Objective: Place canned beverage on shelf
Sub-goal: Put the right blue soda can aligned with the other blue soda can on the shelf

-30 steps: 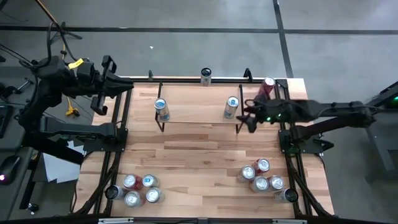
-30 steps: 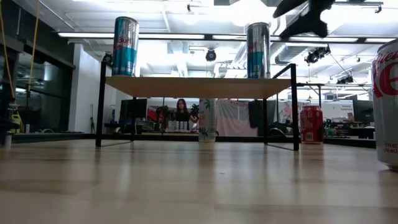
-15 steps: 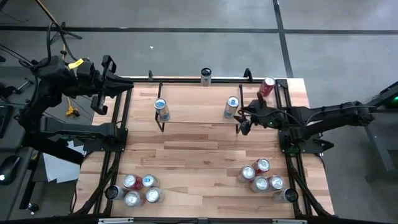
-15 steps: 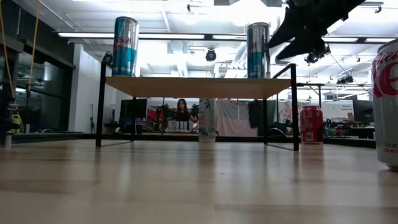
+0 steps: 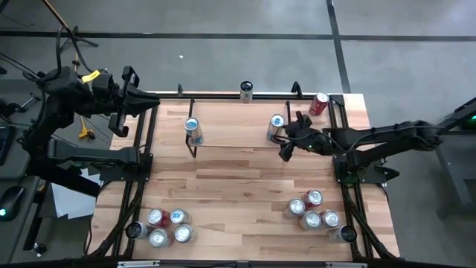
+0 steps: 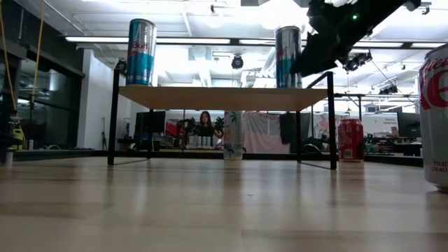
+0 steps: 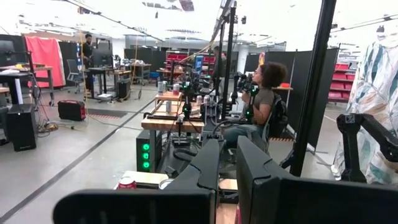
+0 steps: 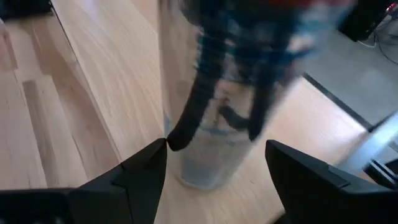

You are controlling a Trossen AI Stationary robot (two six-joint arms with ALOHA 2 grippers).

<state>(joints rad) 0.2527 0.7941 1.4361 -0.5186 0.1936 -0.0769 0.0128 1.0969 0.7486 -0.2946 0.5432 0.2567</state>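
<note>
A light wood worktop (image 5: 238, 179) seen from above, with a robot arm on each side. Toward its far edge stands the shelf (image 5: 234, 138), a low riser with a pale plank top on thin black legs. Two tall silver-and-blue cans stand upright on it: the left can (image 5: 193, 131) near its left end and the right can (image 5: 276, 127) near its right end.

The right tool (image 5: 286, 141) hangs at the shelf's right end, just beside the right can. Its fingers are spread partly apart. In the right wrist view the right can fills the space ahead, standing between the two dark fingers (image 8: 143, 174), and a gap shows on either side of it, so the tool appears to grip nothing.

The left tool (image 5: 145, 104) waits off the worktop's far left corner, its fingers closed together and empty.

A patterned can (image 5: 246, 91) stands at the far edge behind the shelf, and a red can (image 5: 320, 103) stands near the far right corner. Clusters of cans sit at the near left (image 5: 165, 226) and near right (image 5: 316, 211).

Likely risks: the tall, narrow can sits close to the shelf's end, so a sideways drift of the right tool could let a finger clip it and tip it off. Pulling away at an angle could drag it toward the edge.
</note>
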